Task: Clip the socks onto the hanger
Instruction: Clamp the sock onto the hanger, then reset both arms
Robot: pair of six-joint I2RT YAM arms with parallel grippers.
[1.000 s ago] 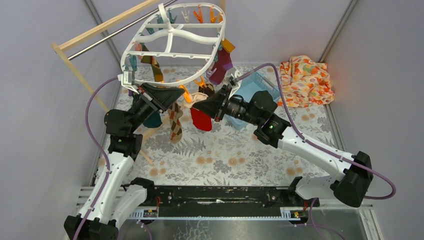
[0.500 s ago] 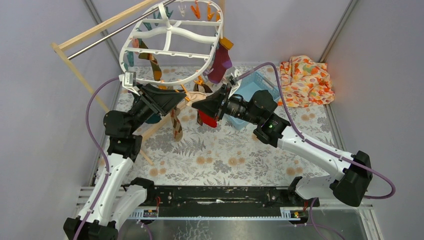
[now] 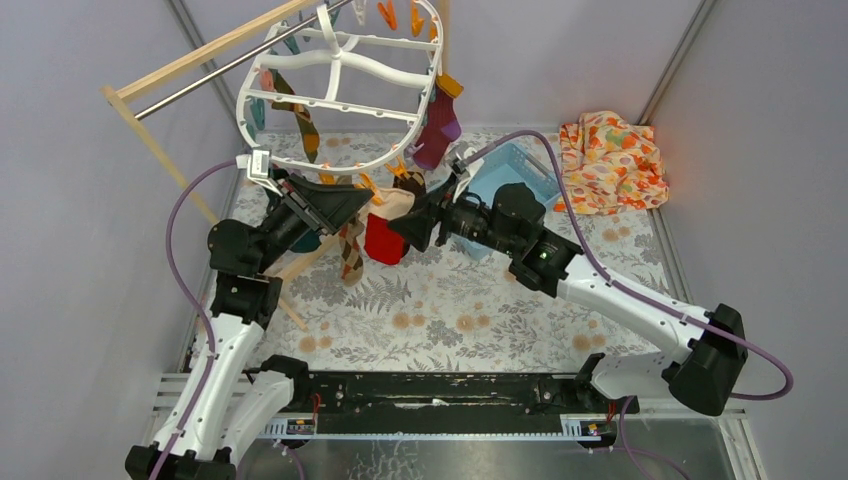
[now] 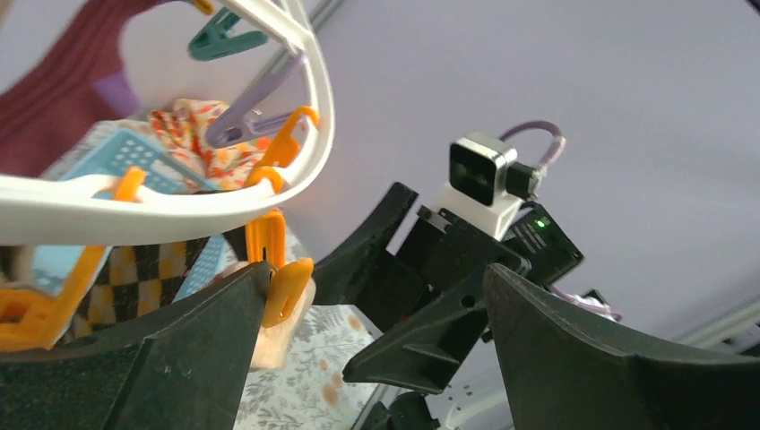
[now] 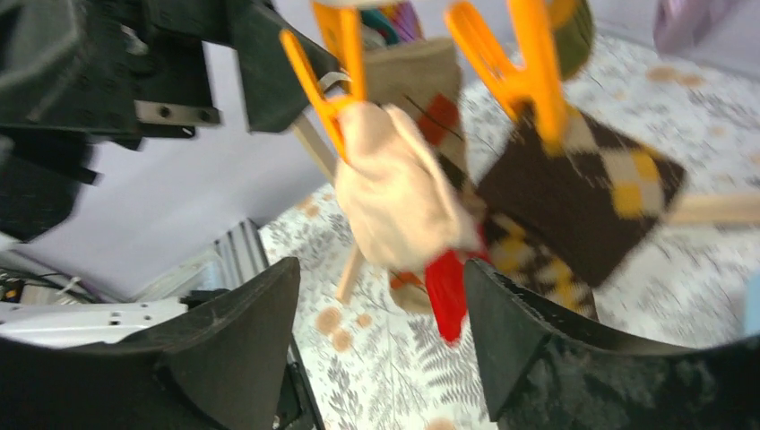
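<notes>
Hanger (image 3: 338, 60) top past upper edge

Your right gripper (image 5: 381, 287) gapes just to the right of the red sock with the cream cuff (image 5: 399, 197).
An orange peg (image 5: 327, 85) pinches that sock's cuff top; brown argyle sock (image 5: 582, 202) hangs right of it, on a second orange peg (image 5: 529, 63).

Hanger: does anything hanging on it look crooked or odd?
The red sock hangs from an orange peg by its bunched-up cream cuff, crumpled rather than flat like the argyle sock beside it.
</notes>
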